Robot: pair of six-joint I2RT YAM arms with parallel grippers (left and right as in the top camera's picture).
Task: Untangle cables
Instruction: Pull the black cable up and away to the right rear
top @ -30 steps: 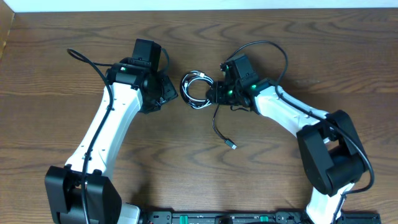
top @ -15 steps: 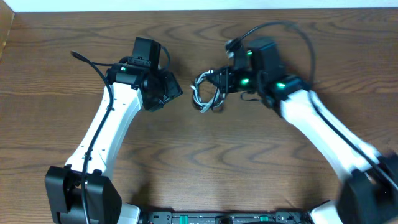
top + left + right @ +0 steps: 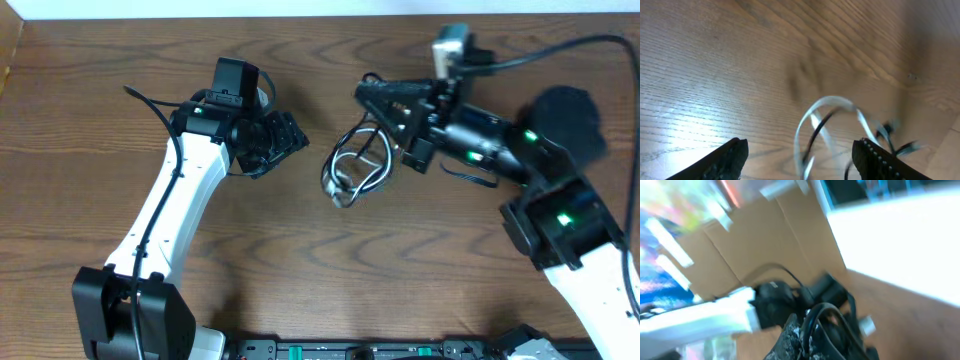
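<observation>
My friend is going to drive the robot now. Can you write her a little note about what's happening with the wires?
Left gripper: open, empty, beside the cables, not touching them.
Right gripper: seems shut on the top of the cables, though its wrist view is blurred.
Cables: black and white cords in one looped bundle, hanging from the right gripper over the table.
Done: the bundle is picked up.
Left: no cord is separated yet. The left gripper could probably take one cord and pull it free.
</observation>
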